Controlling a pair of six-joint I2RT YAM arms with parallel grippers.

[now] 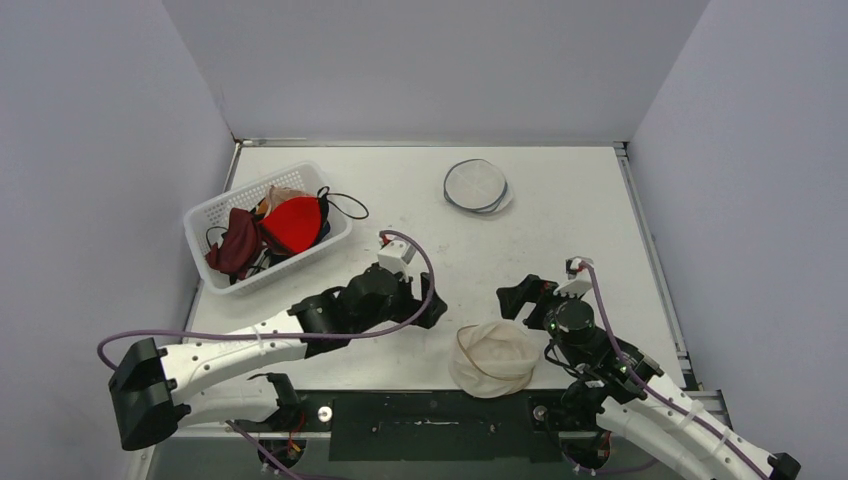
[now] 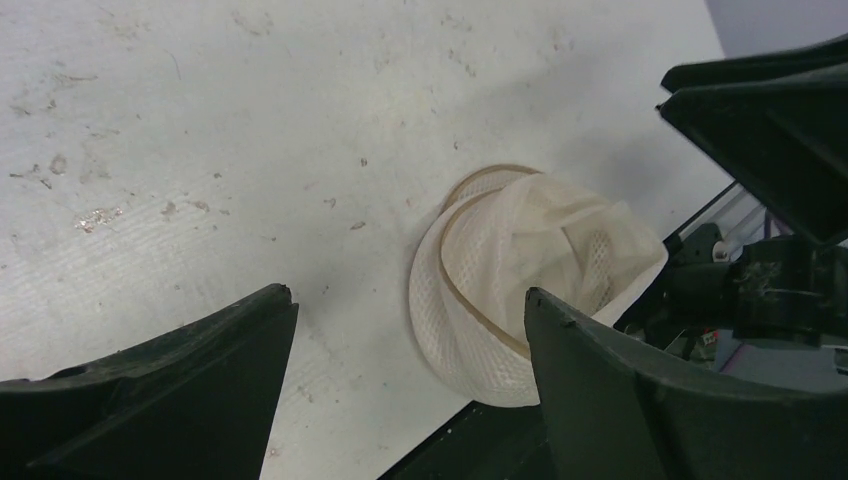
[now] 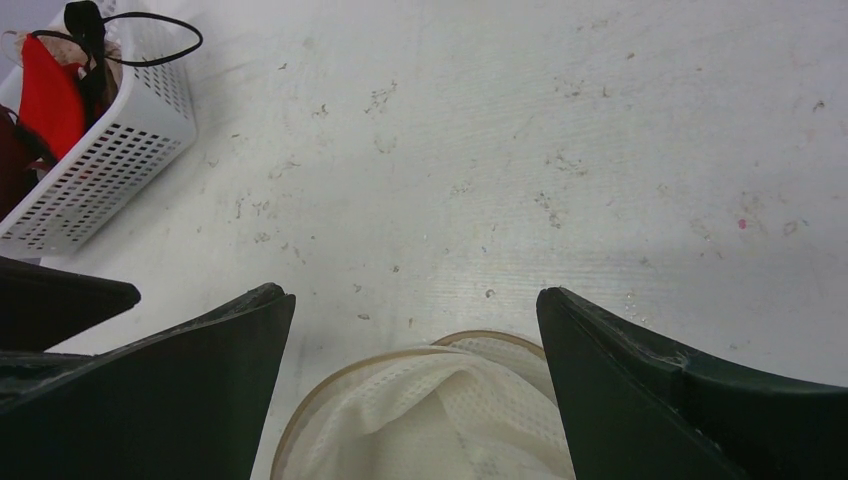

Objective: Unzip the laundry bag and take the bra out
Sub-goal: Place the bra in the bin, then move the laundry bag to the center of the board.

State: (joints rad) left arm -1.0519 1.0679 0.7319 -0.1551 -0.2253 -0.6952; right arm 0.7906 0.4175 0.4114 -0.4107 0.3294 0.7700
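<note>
From above, the laundry bag [image 1: 493, 357] lies at the near edge of the table [image 1: 560, 220], its zip indiscernible. Left wrist: the left gripper [image 2: 408, 296] gapes empty, one finger hiding part of the bag. Right wrist: the right gripper [image 3: 412, 294] is spread wide, the bag cropped below.

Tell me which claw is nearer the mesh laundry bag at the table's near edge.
Right. The right claw hangs just past the far rim of the laundry bag, almost over it. The left claw sits off to the bag's left, somewhat farther away.
</note>
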